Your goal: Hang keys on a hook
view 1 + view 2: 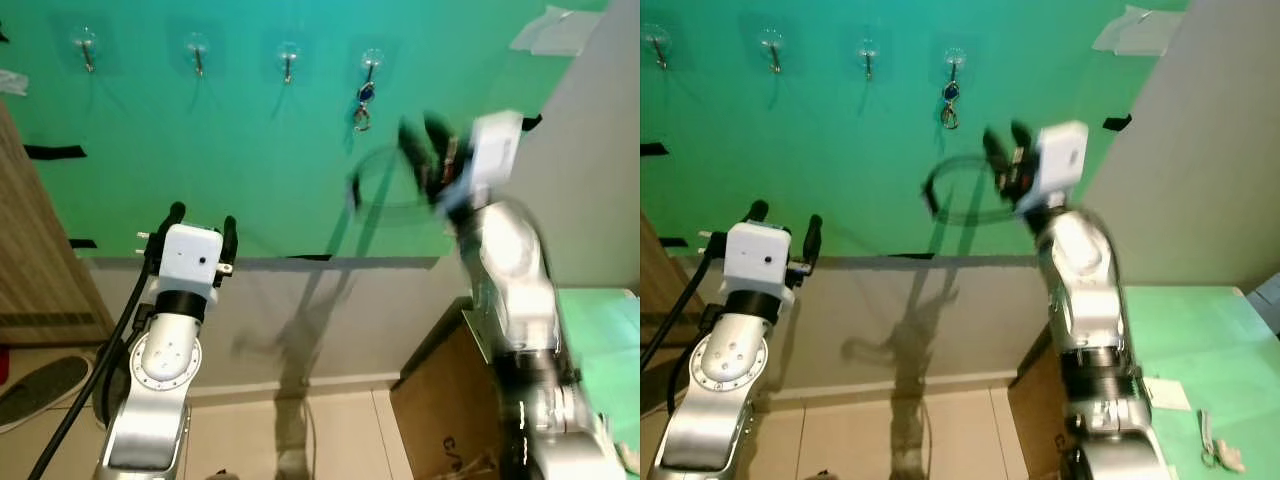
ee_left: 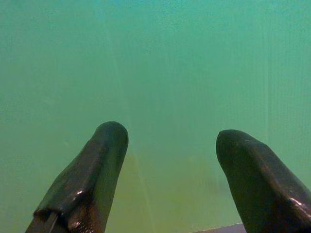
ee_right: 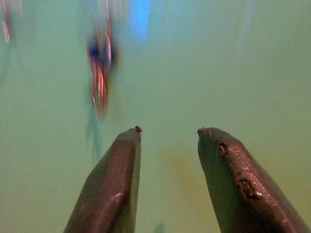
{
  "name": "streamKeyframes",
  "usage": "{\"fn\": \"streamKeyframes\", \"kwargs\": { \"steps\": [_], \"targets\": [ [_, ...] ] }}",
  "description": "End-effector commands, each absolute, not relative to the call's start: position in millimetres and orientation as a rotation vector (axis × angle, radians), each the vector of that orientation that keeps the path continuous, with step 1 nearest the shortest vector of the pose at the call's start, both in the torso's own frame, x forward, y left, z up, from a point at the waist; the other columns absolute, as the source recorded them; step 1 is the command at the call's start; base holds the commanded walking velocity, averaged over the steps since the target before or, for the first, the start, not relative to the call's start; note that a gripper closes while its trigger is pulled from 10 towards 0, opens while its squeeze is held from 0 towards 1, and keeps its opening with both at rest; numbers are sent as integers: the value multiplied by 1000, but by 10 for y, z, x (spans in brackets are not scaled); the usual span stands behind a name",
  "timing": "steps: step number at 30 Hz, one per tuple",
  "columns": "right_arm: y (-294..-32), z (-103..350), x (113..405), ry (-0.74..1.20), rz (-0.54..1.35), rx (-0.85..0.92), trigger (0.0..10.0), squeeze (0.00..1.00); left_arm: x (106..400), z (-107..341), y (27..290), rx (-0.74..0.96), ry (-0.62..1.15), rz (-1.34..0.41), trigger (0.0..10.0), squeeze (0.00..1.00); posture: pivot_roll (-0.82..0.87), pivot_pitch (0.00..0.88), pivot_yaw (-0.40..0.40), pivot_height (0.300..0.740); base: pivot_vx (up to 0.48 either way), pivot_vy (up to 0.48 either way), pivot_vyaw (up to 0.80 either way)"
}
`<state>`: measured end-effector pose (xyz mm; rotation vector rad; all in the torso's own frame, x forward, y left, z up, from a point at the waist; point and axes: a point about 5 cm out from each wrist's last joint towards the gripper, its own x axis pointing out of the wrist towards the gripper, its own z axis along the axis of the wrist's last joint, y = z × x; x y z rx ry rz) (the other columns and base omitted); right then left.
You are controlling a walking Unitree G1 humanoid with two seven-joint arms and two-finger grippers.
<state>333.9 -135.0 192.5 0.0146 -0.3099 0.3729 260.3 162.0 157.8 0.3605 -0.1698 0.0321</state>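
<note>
I see the keys (image 1: 363,105) hanging from the rightmost hook (image 1: 371,64) on the green wall (image 1: 250,150). My right gripper (image 1: 424,135), fingers apart and empty, sits just beside them; my left gripper (image 1: 202,222) waits parted, idle.

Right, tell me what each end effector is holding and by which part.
Nothing is held. The right end effector is open and empty, below the small metal key bunch hanging on the rightmost clear wall hook. The left end effector is open and empty too.
</note>
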Motion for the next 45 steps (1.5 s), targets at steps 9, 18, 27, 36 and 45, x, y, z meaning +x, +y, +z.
{"fn": "streamKeyframes", "kwargs": {
  "steps": [9,18,27,36,45],
  "targets": [
    [-1589,595,2692,272,226,44,10000,1000,2391,1053,1861,96,98,143,10000,0,159,0,-109,740,0,0,0],
    [-1463,692,2905,166,233,18,10000,0,2575,1192,1817,205,19,45,10000,0,175,0,-84,699,0,-144,-312],
    [-1712,692,2894,97,68,54,10000,0,2698,1118,1728,181,14,-42,10000,0,142,0,-72,618,0,160,-462],
    [-1736,724,2874,68,10,-7,10000,0,2782,1074,1566,192,17,-128,10000,0,93,0,-29,569,0,0,-428],
    [-1766,753,2851,49,16,-30,10000,0,2756,1005,1530,117,15,-178,10000,0,76,0,-35,630,0,0,-52]
  ]
}}
